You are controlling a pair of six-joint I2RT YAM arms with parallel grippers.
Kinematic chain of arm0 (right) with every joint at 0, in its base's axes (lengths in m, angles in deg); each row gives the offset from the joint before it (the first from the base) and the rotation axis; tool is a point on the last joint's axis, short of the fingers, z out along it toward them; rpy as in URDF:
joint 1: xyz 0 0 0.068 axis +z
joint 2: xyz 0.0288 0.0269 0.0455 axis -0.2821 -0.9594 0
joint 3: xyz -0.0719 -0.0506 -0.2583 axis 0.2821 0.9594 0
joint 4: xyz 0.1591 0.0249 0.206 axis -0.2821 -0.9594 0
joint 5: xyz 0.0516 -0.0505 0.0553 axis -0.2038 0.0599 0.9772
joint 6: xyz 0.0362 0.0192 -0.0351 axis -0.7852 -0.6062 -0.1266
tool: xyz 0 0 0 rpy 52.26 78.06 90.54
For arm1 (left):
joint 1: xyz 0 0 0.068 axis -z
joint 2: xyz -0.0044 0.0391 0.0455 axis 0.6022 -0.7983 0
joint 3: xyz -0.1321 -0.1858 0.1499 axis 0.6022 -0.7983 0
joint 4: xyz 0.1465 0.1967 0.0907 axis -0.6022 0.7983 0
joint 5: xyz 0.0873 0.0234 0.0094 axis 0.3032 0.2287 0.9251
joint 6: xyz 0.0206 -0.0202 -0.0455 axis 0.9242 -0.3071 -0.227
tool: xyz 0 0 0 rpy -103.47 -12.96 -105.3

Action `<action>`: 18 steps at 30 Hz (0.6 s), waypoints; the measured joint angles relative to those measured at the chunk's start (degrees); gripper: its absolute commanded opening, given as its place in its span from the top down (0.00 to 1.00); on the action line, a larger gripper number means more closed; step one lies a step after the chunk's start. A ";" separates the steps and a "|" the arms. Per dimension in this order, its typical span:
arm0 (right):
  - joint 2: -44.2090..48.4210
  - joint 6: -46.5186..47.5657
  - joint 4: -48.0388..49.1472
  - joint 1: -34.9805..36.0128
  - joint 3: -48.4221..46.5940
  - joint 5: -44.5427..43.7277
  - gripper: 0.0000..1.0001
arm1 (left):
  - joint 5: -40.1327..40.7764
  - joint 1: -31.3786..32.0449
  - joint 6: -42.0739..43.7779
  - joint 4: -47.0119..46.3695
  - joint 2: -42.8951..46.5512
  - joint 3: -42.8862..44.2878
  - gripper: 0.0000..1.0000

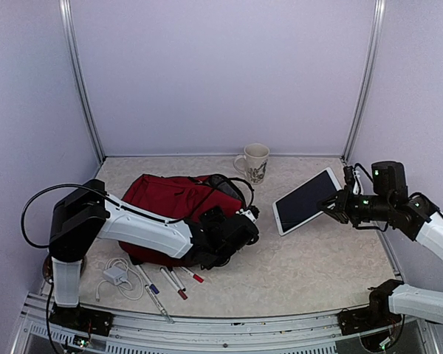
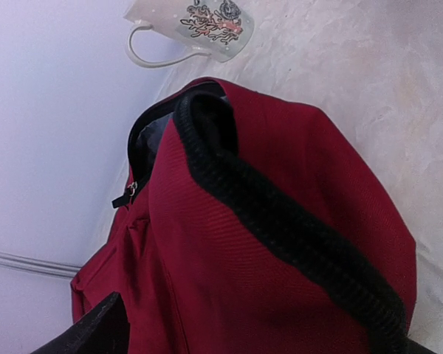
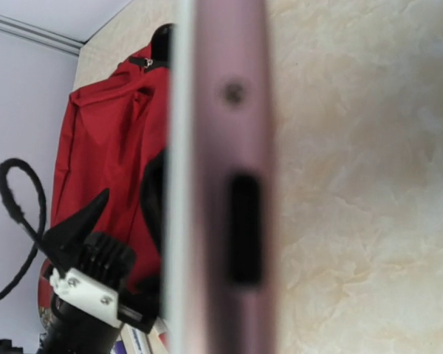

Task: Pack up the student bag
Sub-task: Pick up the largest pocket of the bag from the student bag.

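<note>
At the left of the bench, in front of the bag, lie a white charger with its coiled cable and a few pens, none of them packed yet. The student bag lies on its side in the left half of the bench, just beyond them. My left arm stretches across it to its right-hand end.

There my left fingers are spread wide, with nothing pinched between them. From my left wrist I look along the red fabric and the black strap to a dark gap at the zipper. It looks only partly open.

Behind the bag stands a mug, apart from it. Further right, my right fingers are clamped narrow on the tablet, holding it tilted in the air, well clear of the bag.

I judge that I am midway through loading the tablet. The next move calls for my left side to take hold of the bag's mouth and spread it. Then my right side must bring the tablet across, edge first, and line it up with that slot.

Much is hard to read. My left fingers are almost cut off in their own view, with only a dark tip at the lower edge. I cannot tell whether they touch the fabric. The tablet's edge runs down the middle of my right wrist view, hiding my right fingers. The bag's inside is too dark to show what it holds.
</note>
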 measured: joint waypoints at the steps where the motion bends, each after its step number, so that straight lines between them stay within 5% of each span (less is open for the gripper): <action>1: -0.22 0.00 0.00 0.00 0.00 0.13 1.00 | 0.44 -0.04 0.11 -0.20 0.04 -0.11 0.35; 5: -1.05 0.00 0.46 0.00 0.00 0.90 1.00 | -1.88 -0.28 -0.70 -1.46 2.51 -2.78 0.83; 7: -1.90 -0.04 1.11 0.00 0.00 1.46 1.00 | -6.51 -0.74 -2.14 -3.21 6.25 -6.10 0.97; 18: -10.84 -9.25 20.09 5.05 5.25 1.60 1.00 | -20.65 -6.12 -8.22 -11.72 22.27 -14.95 1.00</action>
